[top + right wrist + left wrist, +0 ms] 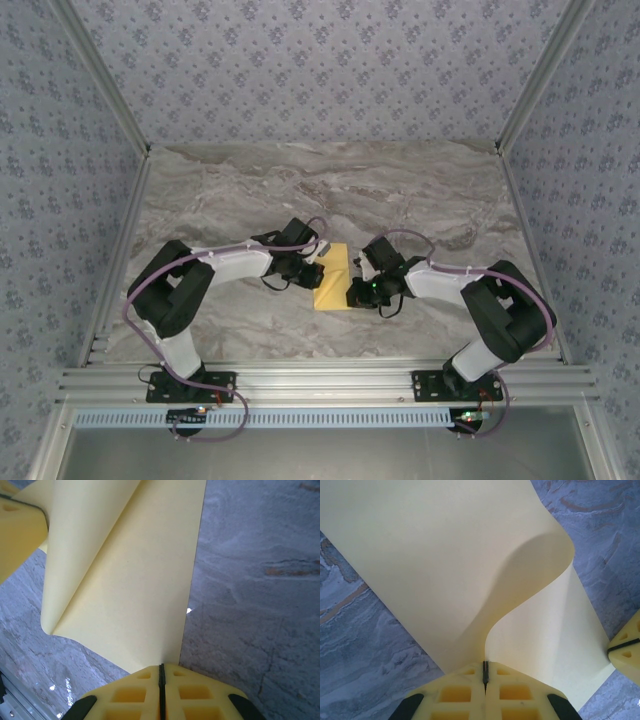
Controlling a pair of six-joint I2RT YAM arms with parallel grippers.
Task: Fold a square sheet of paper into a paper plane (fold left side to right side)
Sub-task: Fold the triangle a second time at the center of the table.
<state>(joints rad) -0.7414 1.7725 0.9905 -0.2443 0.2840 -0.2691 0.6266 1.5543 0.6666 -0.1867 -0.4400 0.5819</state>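
Note:
The square sheet of paper (333, 278) is pale yellow and lies in the middle of the marble table, bent over on itself in a loose curl rather than any paper plane shape. My left gripper (318, 270) is shut on its left edge. In the left wrist view the sheet (445, 565) rises from the closed jaws (485, 664) and curls over to the right. My right gripper (356, 291) is slightly open at the near right corner. In the right wrist view the sheet (130, 580) runs up from the jaws (161, 666), its rounded fold on the left.
The grey marble table (400, 190) has free room behind and beside the paper. An aluminium rail (320, 380) runs along the near edge, and patterned walls enclose the sides. One right-gripper finger (626, 650) shows beside the sheet; one left-gripper finger (17, 535) shows too.

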